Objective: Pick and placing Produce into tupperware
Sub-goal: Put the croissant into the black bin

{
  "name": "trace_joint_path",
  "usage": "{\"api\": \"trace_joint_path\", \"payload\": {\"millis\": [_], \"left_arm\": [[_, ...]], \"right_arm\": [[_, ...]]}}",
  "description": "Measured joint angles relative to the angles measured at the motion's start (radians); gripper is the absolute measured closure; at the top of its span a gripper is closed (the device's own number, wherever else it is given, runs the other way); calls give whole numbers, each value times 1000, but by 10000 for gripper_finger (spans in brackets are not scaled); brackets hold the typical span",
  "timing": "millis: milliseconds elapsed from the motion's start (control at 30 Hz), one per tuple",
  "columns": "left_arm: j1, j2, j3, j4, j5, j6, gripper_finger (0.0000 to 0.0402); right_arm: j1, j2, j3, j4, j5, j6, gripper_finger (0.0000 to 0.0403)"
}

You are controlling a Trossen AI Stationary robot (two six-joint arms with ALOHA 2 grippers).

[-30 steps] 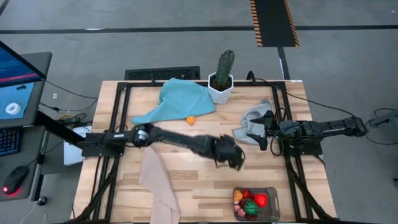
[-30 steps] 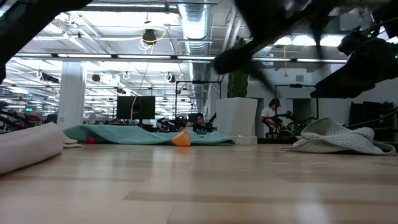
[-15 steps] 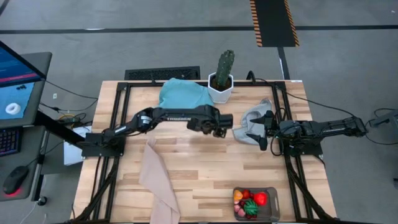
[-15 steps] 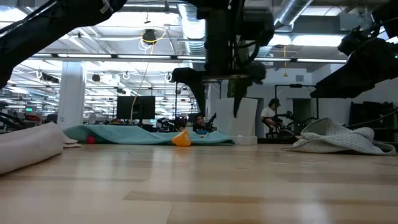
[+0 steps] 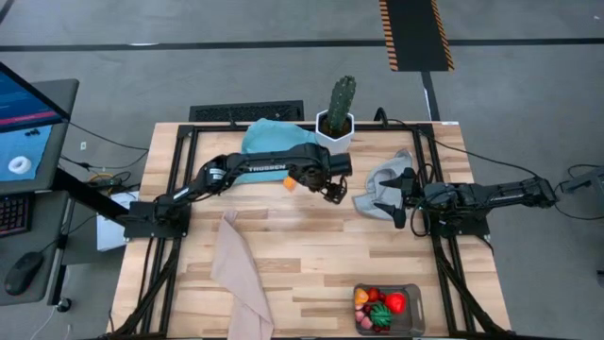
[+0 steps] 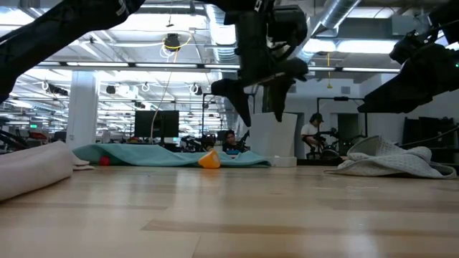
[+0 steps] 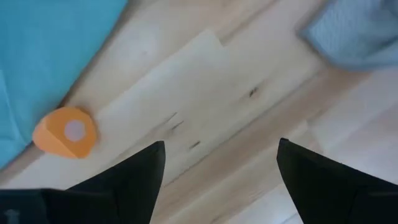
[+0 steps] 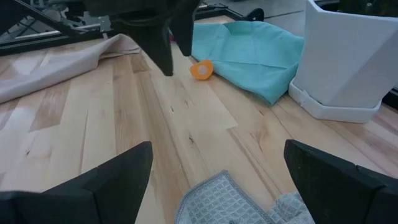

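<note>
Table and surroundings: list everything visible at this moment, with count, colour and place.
orange toy piece: one, orange, at the teal cloth's edge
teal cloth: one, far side of the table, left of the cactus
cactus: one, green, in a white pot, far edge
grey cloth: one, right of centre
beige cloth: one, near left
tupperware: one, dark grey, near right corner, holding red, pink, orange and green produce
monitor: one, left of the table
left gripper: open, above the table beside the orange piece
right gripper: open, waiting by the grey cloth
</note>
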Motion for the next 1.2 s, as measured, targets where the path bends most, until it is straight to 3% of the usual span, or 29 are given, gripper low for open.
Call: {"api": "trace_joint_path", "payload": {"millis": [333, 633, 800, 1033, 1200], "left_arm": [[80, -84, -1, -21, 87, 158, 109], [83, -132, -2, -18, 93, 194, 147], [21, -217, -2, 149, -13, 284, 157], [22, -238, -2, 453, 84, 489, 161], [42, -237, -43, 673, 258, 656, 161]], "right_arm": [[0, 0, 0, 0, 0, 0, 17], [0, 0, 0, 0, 0, 0, 17], [0, 0, -1, -2, 0, 0, 17], [0, 0, -1, -3, 0, 0, 17], [0, 0, -1, -3, 0, 0, 17]]}}
